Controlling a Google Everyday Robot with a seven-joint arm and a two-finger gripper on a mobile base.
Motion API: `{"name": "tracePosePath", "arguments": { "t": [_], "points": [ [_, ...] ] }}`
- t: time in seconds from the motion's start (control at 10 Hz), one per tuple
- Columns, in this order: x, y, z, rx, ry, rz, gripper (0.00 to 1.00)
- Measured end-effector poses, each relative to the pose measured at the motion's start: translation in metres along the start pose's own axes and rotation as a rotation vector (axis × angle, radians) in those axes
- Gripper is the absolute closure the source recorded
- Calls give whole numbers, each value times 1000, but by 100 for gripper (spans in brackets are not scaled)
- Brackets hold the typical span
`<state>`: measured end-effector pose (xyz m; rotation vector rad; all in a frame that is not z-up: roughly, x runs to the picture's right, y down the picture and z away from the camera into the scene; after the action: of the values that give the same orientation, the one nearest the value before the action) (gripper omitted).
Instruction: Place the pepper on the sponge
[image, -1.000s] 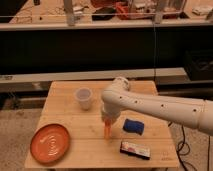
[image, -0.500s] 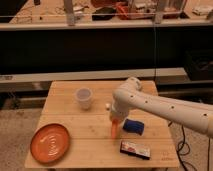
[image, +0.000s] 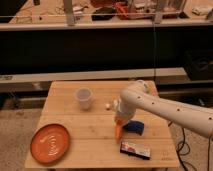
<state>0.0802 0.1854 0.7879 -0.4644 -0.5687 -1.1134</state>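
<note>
The orange pepper (image: 118, 131) hangs point-down from my gripper (image: 120, 121), which is shut on its upper end, just above the wooden table (image: 75, 120). The dark blue sponge (image: 134, 128) lies on the table immediately to the right of the pepper, partly hidden behind my white arm (image: 160, 107). The pepper's tip is at the sponge's left edge, and I cannot tell whether it touches it.
A white cup (image: 83, 98) stands at the table's back middle. An orange plate (image: 50, 143) lies at the front left. A flat black box with a white-and-red label (image: 135, 149) lies in front of the sponge. A small white object (image: 108, 105) sits near the cup.
My gripper has carried the pepper to the right, from the table's middle to the sponge's left edge.
</note>
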Motion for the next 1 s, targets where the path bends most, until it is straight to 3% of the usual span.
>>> {"name": "tracePosePath", "arguments": {
  "t": [1.0],
  "points": [
    [-23, 19, 9, 14, -49, 70, 99]
  ]
}}
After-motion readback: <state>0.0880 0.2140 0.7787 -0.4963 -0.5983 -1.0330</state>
